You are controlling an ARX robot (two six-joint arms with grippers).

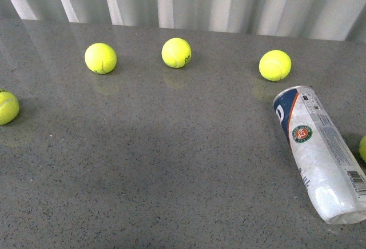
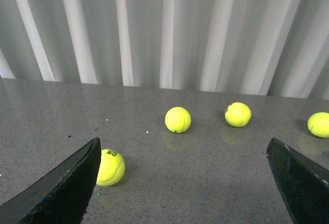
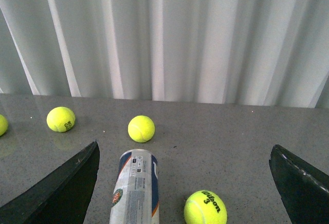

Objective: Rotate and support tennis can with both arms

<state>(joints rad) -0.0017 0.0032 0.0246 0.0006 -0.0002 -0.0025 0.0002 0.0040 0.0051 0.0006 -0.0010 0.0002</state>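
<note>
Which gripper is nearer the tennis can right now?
Right. The right gripper faces the tennis can lying just ahead of it; the left gripper sees only tennis balls, no can.

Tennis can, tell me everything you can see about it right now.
The tennis can is a clear plastic tube with a white-and-blue label, an orange stripe, a round logo and a barcode. It lies on its side on the grey speckled table, at the right of the front view, blue end farther away. Only the table touches it; one tennis ball sits apart past its far end, a second tennis ball beside it.
</note>
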